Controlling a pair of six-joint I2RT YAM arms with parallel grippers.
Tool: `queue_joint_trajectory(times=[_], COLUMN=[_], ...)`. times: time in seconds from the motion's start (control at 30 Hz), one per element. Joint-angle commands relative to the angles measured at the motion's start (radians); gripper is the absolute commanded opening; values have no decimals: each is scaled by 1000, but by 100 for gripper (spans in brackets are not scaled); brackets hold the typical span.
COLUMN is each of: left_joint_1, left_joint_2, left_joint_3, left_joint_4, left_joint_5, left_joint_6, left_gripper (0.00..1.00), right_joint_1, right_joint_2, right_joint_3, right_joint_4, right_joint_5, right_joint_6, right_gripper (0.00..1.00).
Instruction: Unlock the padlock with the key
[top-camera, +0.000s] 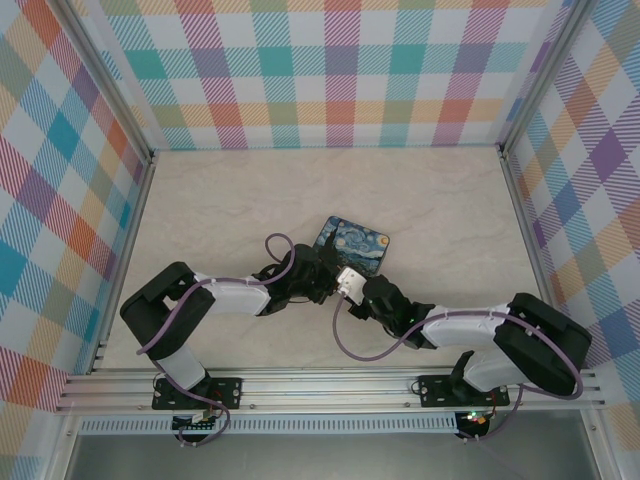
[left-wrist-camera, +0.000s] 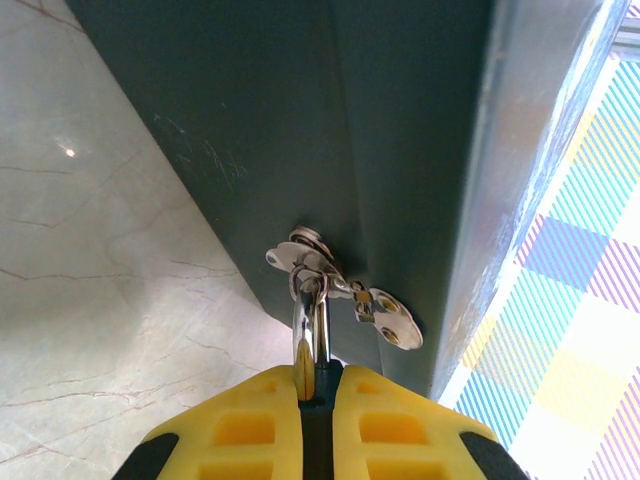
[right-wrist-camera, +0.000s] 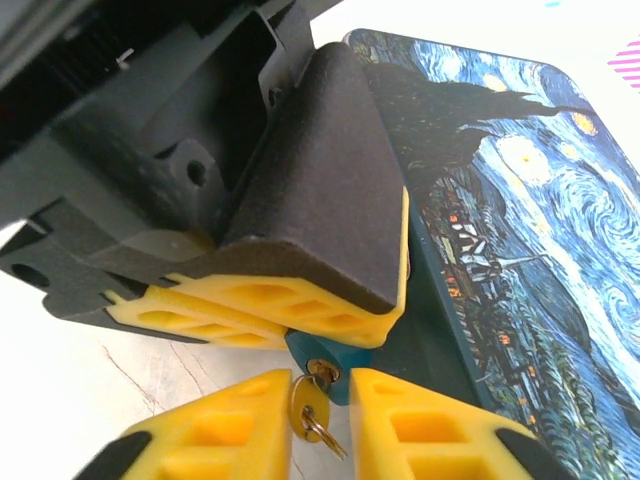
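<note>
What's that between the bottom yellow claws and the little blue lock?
The key, pushed into the padlock, with its head between the spread fingers of the right gripper. The right wrist view shows it.

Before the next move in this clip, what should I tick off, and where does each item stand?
1. Left fingers clamped on the padlock: ok.
2. Shackle threaded through the hasp on the box: ok.
3. Key seated in the padlock's keyhole: ok, it looks inserted.
4. Right fingers gripping the key: not yet; they flank it, but are still closing.
5. Shackle released from the body: cannot tell; its ends are hidden between the left fingers.
</note>
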Motion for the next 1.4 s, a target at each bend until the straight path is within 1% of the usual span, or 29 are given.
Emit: queue_joint_trajectory(times=[0.0, 0.17, 0.2, 0.23, 0.33, 0.53, 0.63, 0.67, 0.77, 0.93, 1.07, 1.2, 1.37], left_joint_1=[-5, -5, -6, -6, -5, 2, 17, 23, 55, 144, 215, 255, 270], left_joint_2=[5, -2, -6, -12, -43, -160, -234, -259, -345, -478, -549, -566, -492], left_joint_3=[5, -3, -5, -9, -24, -67, -96, -102, -113, -104, -60, -8, 78], left_joint_4=[53, 58, 56, 51, 25, -69, -124, -145, -232, -360, -458, -513, -529], left_joint_5=[17, 16, 13, 8, -9, -59, -79, -86, -99, -101, -96, -110, -115], left_joint_6=[-15, -12, -9, -6, 7, 31, 41, 49, 79, 152, 240, 324, 432], left_gripper=[0, 0, 2, 8, 21, 49, 58, 59, 62, 64, 67, 72, 74], right_joint_1=[6, 4, 4, 4, -1, -16, -26, -31, -57, -121, -176, -225, -320], right_joint_2=[8, 5, 3, 2, 4, 12, 2, -2, -22, -80, -148, -222, -280], right_joint_3=[26, 27, 27, 27, 24, 6, 3, 3, -9, -43, -78, -86, -90], right_joint_4=[26, 2, -10, -21, -39, -41, -38, -39, -41, -63, -71, -122, -164], right_joint_5=[24, 35, 37, 39, 41, 45, 41, 35, -19, -164, -270, -342, -482], right_joint_6=[29, 74, 86, 100, 133, 179, 189, 189, 272, 433, 567, 628, 717], right_gripper=[16, 0, 0, 0, 0, 0, 0, 0, 0, 0, 0, 0, 0])
